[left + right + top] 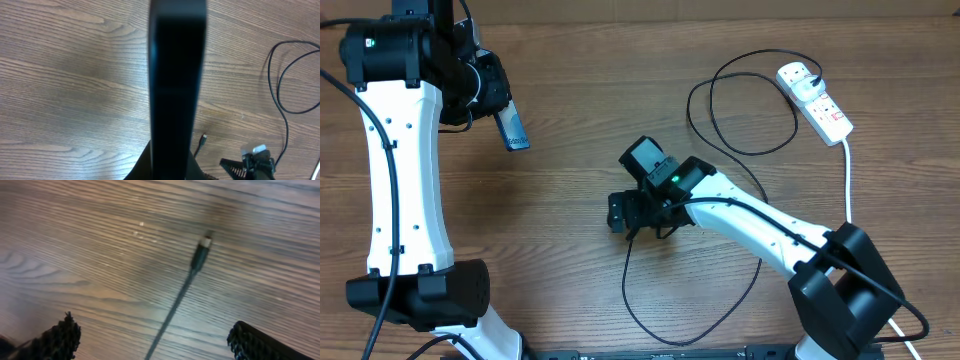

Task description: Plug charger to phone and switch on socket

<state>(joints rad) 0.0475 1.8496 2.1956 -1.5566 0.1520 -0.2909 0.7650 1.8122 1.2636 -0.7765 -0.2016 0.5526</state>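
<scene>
My left gripper is shut on the phone, held off the table at the upper left. In the left wrist view the phone is a dark edge-on bar filling the middle. The charger is a thin black cable looping across the table to its white plug head in the socket. Its small plug tip lies loose on the wood. My right gripper is open above it, fingers either side of the cable, touching nothing. The tip also shows beside the phone.
The socket's white cord runs down the right side of the table past the right arm's base. Black cable loops lie left of the socket. The left arm's white link stands along the left edge.
</scene>
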